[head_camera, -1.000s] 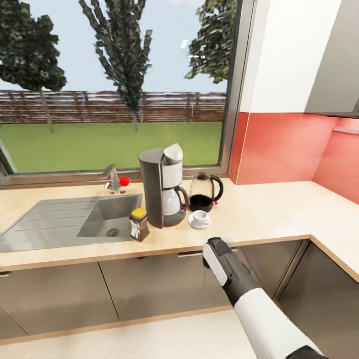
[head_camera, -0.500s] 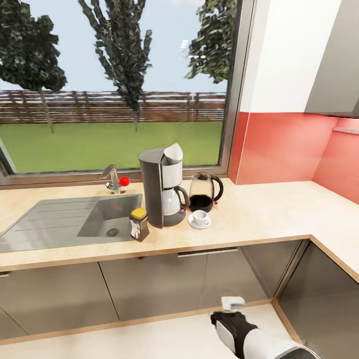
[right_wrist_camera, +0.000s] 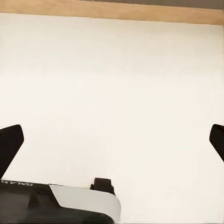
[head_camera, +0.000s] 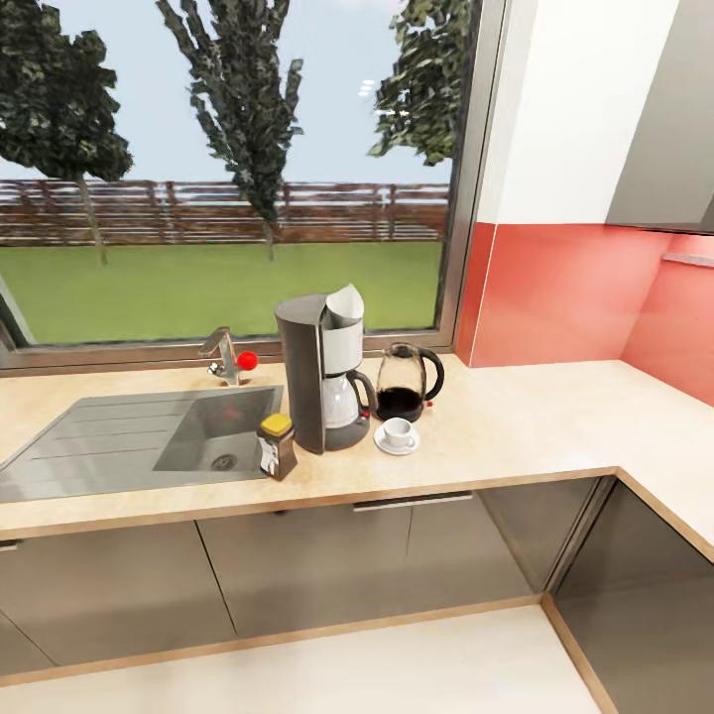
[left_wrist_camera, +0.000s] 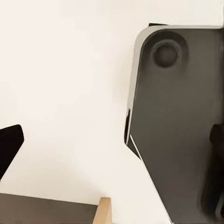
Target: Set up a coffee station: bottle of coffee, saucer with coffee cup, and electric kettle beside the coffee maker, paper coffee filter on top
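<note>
Head view: looking at the counter [head_camera: 516,426] under a big window, everything sits in one cluster right of the sink [head_camera: 213,431]
Coffee maker [head_camera: 322,372]: upright on the counter, just right of the sink, something whitish sticking up at the top, can't tell what it is exactly
Bottle of coffee [head_camera: 276,446]: yellow lid, standing on the counter right at the front-left of the coffee maker, by the sink's corner
Electric kettle [head_camera: 405,382]: just beside the coffee maker on its right, upright, black handle facing right
Saucer [head_camera: 397,443]: flat on the counter in front of the kettle, near the coffee maker's base
Coffee cup [head_camera: 399,431]: sitting on the saucer, upright
Faucet [head_camera: 223,355]: behind the sink with a red knob next to it
Left wrist view: left hand [left_wrist_camera: 112,140] points down at pale floor, one dark fingertip [left_wrist_camera: 9,147] at the edge and another at the opposite edge, so spread wide with nothing between; part of the robot's dark base [left_wrist_camera: 182,126] alongside
Right wrist view: right hand [right_wrist_camera: 114,140] also over pale floor, fingertips [right_wrist_camera: 9,144] far apart at both edges, open and empty; a wood-coloured strip [right_wrist_camera: 112,11] runs across the far side
</note>
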Available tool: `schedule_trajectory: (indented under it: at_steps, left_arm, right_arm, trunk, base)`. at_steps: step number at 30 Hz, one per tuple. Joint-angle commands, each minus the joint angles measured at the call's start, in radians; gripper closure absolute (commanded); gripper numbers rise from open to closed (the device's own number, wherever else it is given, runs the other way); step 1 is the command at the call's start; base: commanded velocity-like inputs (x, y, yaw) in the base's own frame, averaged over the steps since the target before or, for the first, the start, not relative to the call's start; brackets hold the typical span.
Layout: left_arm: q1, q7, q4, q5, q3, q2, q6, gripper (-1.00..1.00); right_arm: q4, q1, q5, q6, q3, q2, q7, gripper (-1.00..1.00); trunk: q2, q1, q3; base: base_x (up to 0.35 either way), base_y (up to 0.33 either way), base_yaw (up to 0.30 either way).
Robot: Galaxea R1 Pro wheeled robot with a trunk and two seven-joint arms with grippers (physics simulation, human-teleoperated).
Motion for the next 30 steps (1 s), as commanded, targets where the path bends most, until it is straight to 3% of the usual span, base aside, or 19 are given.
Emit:
schedule_trajectory:
  at_steps: [1, 12, 30]
  left_arm:
    - [0.001, 0.002, 0.000, 0.009, -0.002, -0.001, -0.018, -1.00]
    - [0.002, 0.002, 0.008, 0.009, -0.001, -0.004, -0.050, -1.00]
    - [0.014, 0.002, 0.042, 0.005, -0.005, 0.008, -0.049, -1.00]
  right_arm:
    - [0.001, 0.003, -0.023, -0.004, 0.009, 0.002, -0.002, -1.00]
    - [-0.005, 0.009, -0.052, -0.004, 0.004, 0.012, -0.002, -1.00]
    - [0.000, 0.009, -0.046, -0.003, 0.006, 0.004, -0.003, -1.00]
  trunk:
    - [-0.002, 0.000, -0.002]
    - [-0.002, 0.000, -0.002]
    - [-0.002, 0.000, -0.002]
  base:
    - [0.000, 0.000, 0.000]
    - [0.000, 0.000, 0.000]
    - [0.000, 0.000, 0.000]
